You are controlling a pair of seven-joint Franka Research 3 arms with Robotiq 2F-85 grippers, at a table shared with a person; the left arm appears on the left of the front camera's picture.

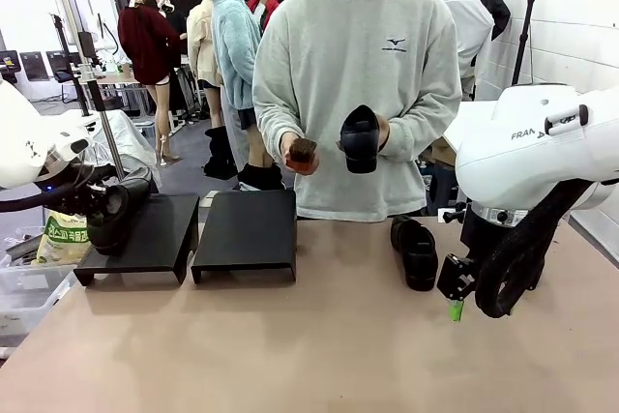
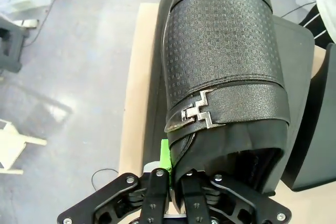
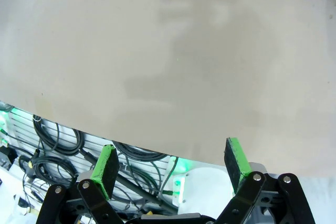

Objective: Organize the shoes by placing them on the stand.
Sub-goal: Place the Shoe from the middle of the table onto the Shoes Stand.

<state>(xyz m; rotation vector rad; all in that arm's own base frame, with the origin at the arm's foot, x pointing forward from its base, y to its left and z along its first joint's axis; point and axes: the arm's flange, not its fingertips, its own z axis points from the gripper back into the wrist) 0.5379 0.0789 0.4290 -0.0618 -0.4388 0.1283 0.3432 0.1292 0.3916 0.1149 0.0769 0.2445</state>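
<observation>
Shoe (image 2: 220, 61) lengthwise along left fingers (image 2: 165, 153) — toe outward.

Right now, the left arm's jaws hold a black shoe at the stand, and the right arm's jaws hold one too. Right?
No: the right wrist view shows the right arm's jaws open and empty over the table. The left arm's jaws do hold a black shoe at the stand.

Looks down past the spread right tool (image 3: 170, 148) onto beige tabletop (image 3: 168, 51), black cables (image 3: 58, 153) beyond its edge.
</observation>
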